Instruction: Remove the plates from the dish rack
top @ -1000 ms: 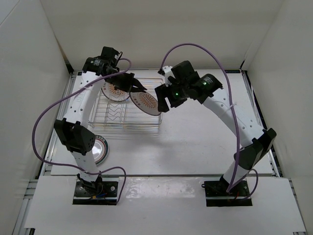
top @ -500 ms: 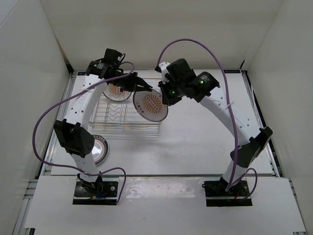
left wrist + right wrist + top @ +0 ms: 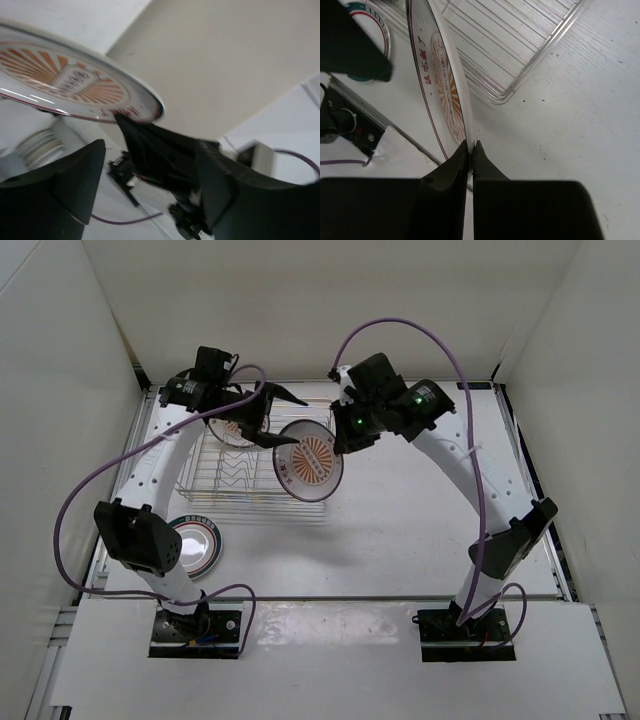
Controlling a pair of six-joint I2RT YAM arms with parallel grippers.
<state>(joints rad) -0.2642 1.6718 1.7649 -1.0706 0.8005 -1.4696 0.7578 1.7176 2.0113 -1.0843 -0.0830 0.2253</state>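
A sunburst plate hangs tilted over the right end of the dish rack. My right gripper is shut on its rim, and the right wrist view shows the plate edge-on, pinched between the fingertips. Just left of that plate, my left gripper stands open, its fingers apart from the rim; its wrist view shows the plate above the wide jaws. A second sunburst plate stands in the rack's back left. On the table lies the green-rimmed plate.
White walls close in the table on the left, back and right. The rack sits left of centre, near the back. The left arm's lower link rises beside the green-rimmed plate. Purple cables loop above both arms.
The left gripper has let go of the sunburst plate and opened wide. The right gripper has shut on the plate's rim and now carries it.
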